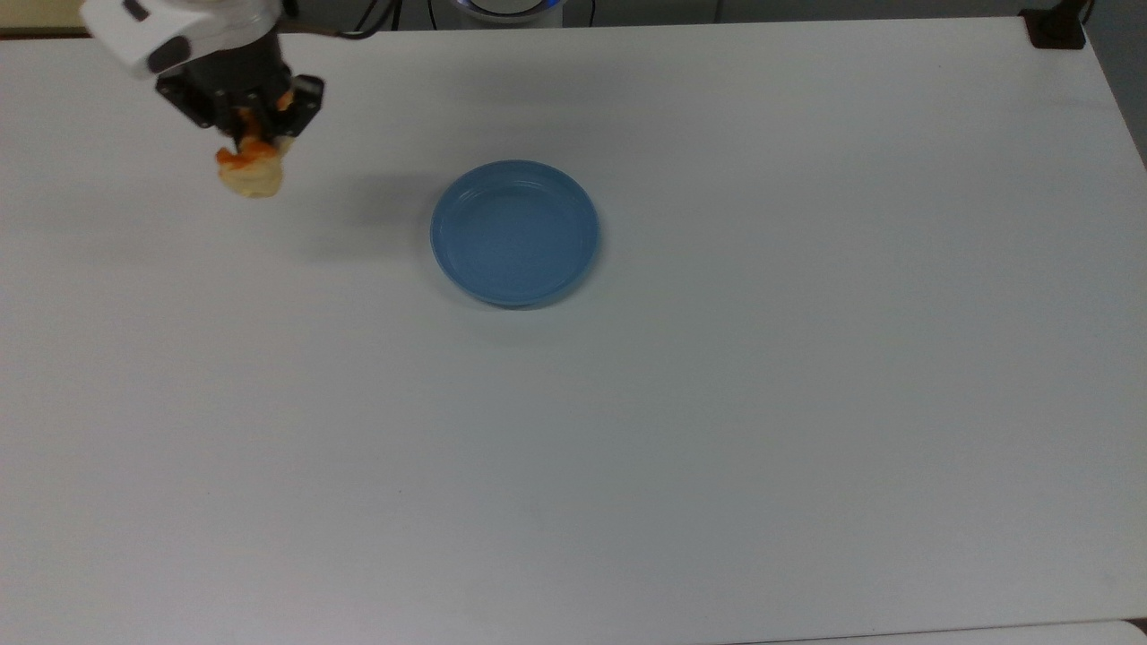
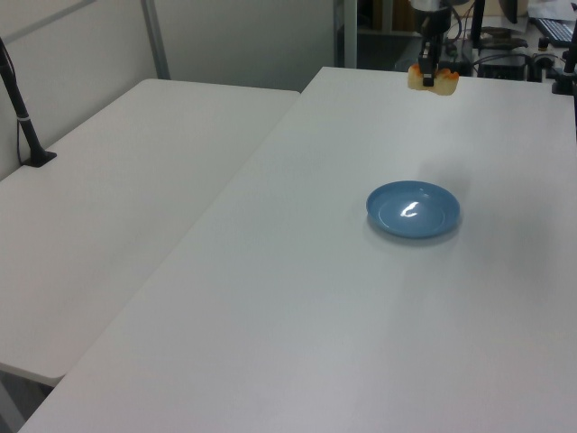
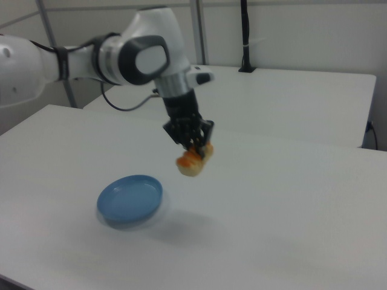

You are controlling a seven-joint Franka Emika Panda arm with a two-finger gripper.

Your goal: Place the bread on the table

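The gripper (image 1: 246, 134) is clamping the bread (image 1: 250, 172) in the air above the table (image 1: 717, 403), near its far-left corner in the top view.

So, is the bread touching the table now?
Apart. In the right view the bread hangs in the gripper, clearly above the table, its shadow lying separate below near the blue plate.

A second white table (image 2: 135, 198) is seen beside the work surface, with a black post (image 2: 22, 117) clamped at its far edge. Pale wall panels (image 3: 302, 36) with grey metal uprights (image 2: 155, 41) are seen behind. Even, diffuse lighting is noted.
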